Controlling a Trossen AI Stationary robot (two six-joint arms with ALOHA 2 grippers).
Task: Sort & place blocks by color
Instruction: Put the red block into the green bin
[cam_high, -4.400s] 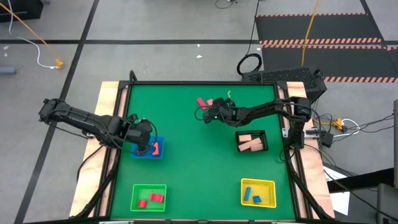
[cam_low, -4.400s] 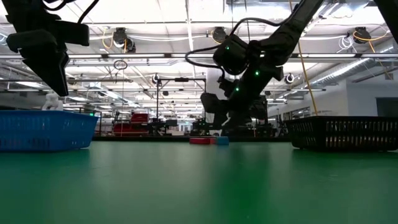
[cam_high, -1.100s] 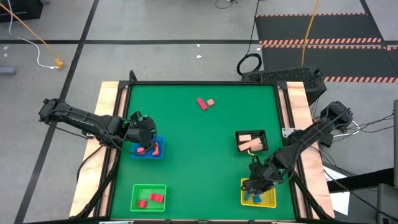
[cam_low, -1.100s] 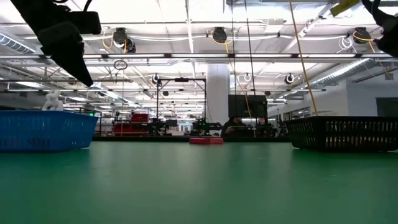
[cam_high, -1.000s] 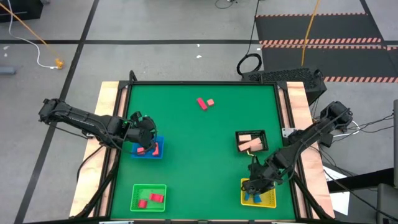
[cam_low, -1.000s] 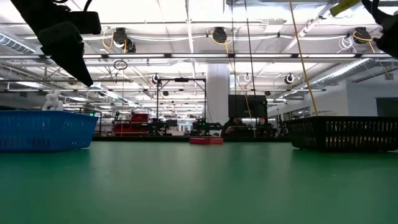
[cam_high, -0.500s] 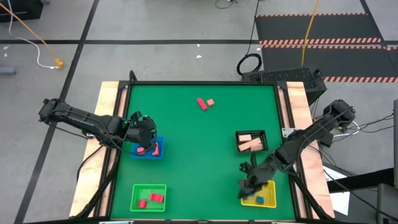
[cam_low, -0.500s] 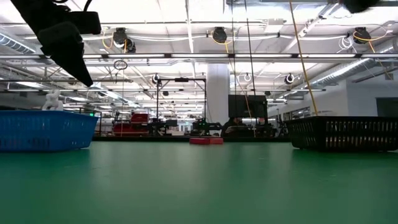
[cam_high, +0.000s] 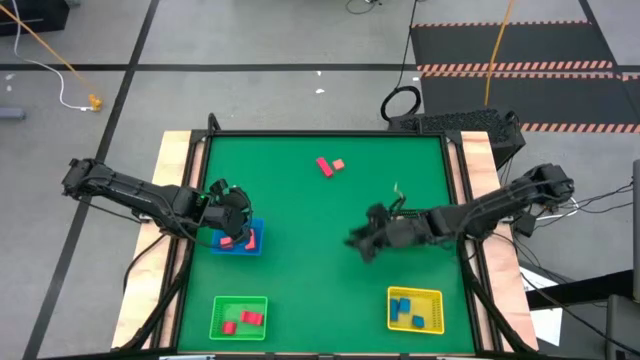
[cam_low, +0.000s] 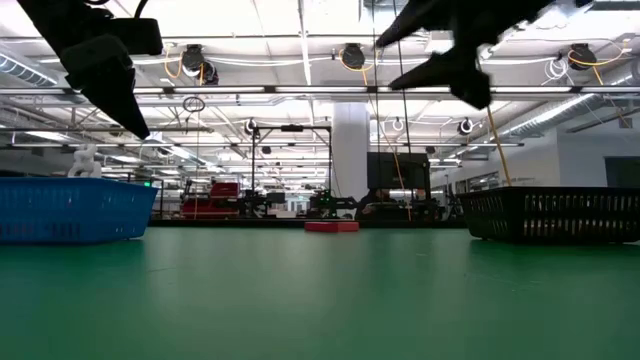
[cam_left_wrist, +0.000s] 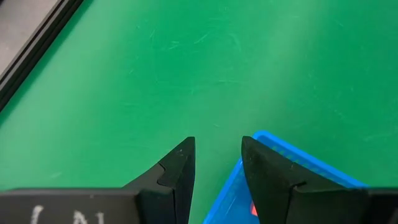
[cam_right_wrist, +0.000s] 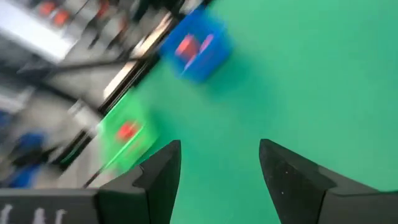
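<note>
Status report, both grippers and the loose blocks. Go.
Right gripper open, empty, mid-table. Left gripper open, empty, over blue tray. Red block and pink block loose at far side, nothing blocking.

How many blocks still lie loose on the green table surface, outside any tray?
2: a red block and a salmon-pink block, side by side near the table's far edge, about mid-width. The right arm covers part of the table, so another block there could be hidden.

Red and salmon-pink blocks (cam_high: 330, 165) lie on green table (cam_high: 300, 200); trays blue (cam_high: 240, 243), green (cam_high: 222, 305), yellow (cam_high: 432, 296).
</note>
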